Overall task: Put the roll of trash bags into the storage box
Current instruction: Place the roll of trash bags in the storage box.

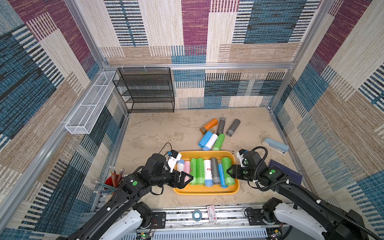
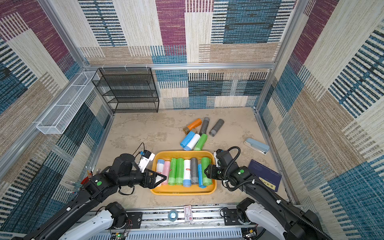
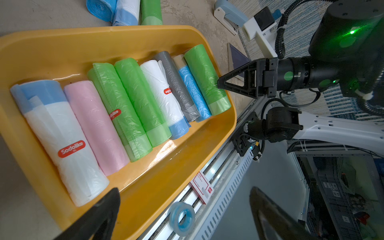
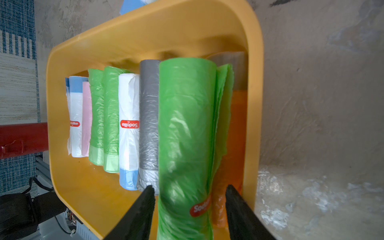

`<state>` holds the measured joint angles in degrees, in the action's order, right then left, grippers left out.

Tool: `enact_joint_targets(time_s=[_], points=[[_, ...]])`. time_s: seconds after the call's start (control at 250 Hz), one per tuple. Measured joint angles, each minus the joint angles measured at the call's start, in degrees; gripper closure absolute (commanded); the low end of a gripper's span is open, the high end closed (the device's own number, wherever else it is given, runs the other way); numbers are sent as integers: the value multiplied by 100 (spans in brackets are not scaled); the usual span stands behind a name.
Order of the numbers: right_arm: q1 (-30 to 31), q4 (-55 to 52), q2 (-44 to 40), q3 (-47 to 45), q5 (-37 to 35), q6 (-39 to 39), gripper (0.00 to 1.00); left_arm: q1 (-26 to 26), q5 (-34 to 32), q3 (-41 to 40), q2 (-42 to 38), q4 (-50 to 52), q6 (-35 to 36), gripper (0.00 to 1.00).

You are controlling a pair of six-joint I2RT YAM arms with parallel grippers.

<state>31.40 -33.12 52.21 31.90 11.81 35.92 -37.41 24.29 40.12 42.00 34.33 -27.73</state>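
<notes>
The green roll (image 1: 226, 163) lies 12-to-6 at the storage box's (image 1: 207, 192) 3 o'clock end, loosely between the right gripper's (image 4: 190, 188) parted jaws.

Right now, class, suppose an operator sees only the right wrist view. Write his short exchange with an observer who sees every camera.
Operator: Any rolls outside the storage box?
Observer: Six loose rolls lie on the table beyond its far rim.
Operator: What's behind the nearest green roll?
Observer: A blue roll, lying between it and the grey roll.
Operator: And the left pincer?
Observer: Open, empty, over the box's other end.
</notes>
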Motion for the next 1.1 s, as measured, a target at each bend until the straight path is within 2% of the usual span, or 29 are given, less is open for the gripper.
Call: enact_joint_targets(time_s=[0.476, 0.7, 0.88, 0.98, 1.1], points=[[2, -229, -129, 232, -149, 0, 40, 0, -15, 0, -11, 0, -4, 2], [2, -310, -177, 610, -153, 2, 30, 7, -20, 0, -63, 0, -15, 2], [-26, -334, 345, 1193, -407, -149, 19, 120, -24, -28, -203, -24, -17, 2], [-317, -352, 772, 1591, -533, -387, 18, 195, -48, -44, -341, -48, -20, 2], [-1174, -129, 1139, 1812, -470, -708, 18, 356, -39, -87, -457, -83, -22, 2]])
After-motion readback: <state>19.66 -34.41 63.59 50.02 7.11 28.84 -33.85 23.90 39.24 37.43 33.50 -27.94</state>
